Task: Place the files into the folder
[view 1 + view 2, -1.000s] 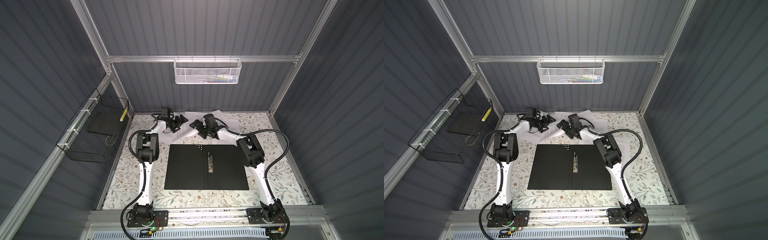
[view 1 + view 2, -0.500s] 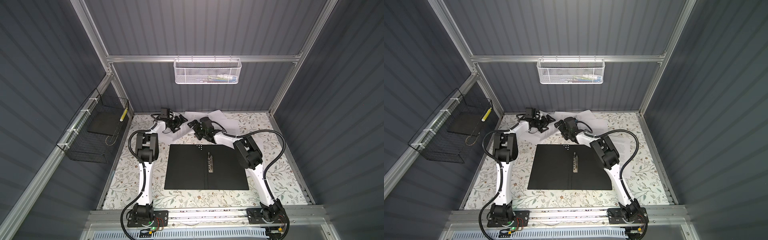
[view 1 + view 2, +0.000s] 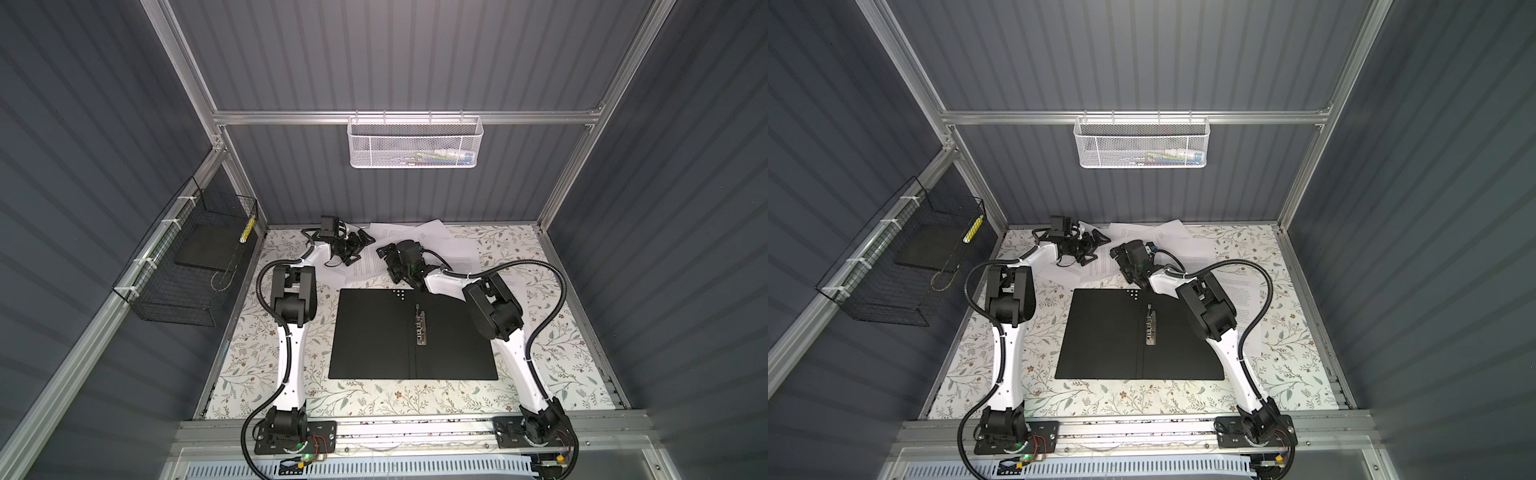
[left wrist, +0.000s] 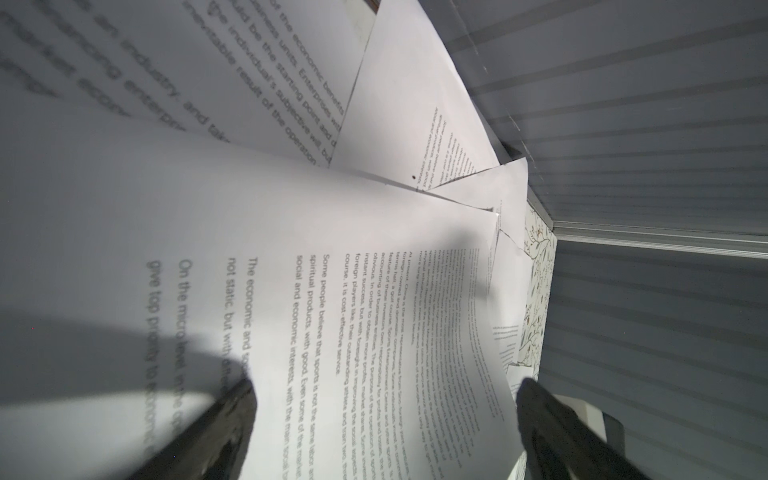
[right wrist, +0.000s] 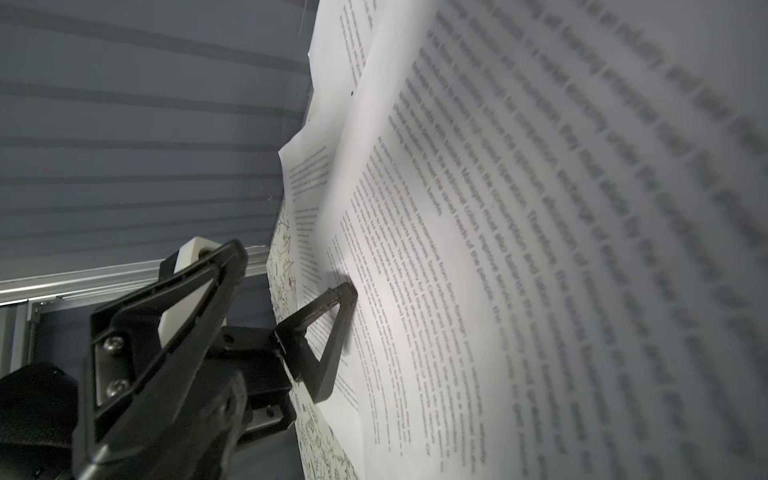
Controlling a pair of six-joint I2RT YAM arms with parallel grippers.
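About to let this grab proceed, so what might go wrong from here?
1. The files lie fanned and overlapping; the open left gripper, one finger on a bowed sheet, may pinch one and drag or crease others.
2. The right arm hangs over a corner of the folder; pulling back could nudge it.

White printed sheets [image 5: 540, 249] filled most of the view, overlapping and fanned. The topmost one was bowed, and blurred where it came nearest the lens. The left gripper [image 5: 293, 268] stood with its jaws wide apart. Its far triangular finger [image 5: 340, 340] lay against the top sheet near its edge, and the near finger was clear of the paper. A white block [image 5: 187, 257] showed behind the near finger. A strip of floral table cover [image 5: 322, 453] ran beside the sheets. A ribbed grey wall [image 5: 145, 124] and an aluminium rail [image 5: 83, 284] lay beyond.
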